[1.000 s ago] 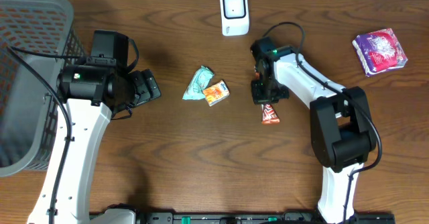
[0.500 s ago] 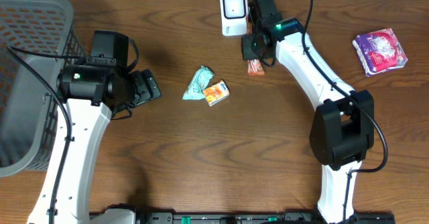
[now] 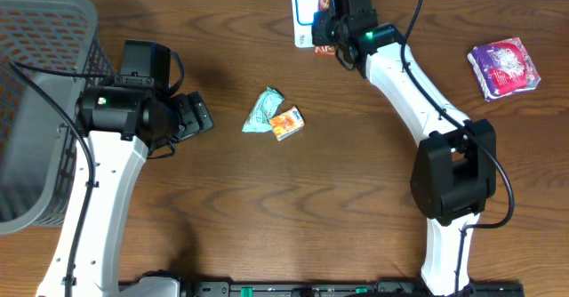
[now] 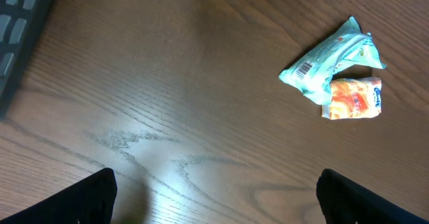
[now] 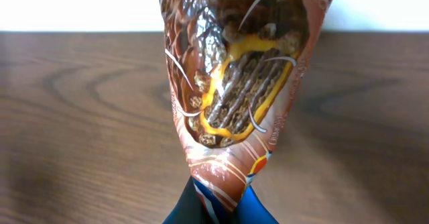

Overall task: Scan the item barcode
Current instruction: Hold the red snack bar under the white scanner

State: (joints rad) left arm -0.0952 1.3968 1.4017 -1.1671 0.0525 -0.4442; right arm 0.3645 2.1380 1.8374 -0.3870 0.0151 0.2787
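Brown wood-grain counter lies under both arms. My right fingers are clamped tight on the tail end of a chocolate snack bar, holding it off the counter just beside the white scanner at the far edge. My left fingers stand spread wide with nothing between them, over bare wood near a green packet and an orange packet that touch each other.

The left arm and right arm share white, rounded links joined by bulky black motor housings; each carries a small green light. Thin black cables loop alongside them.
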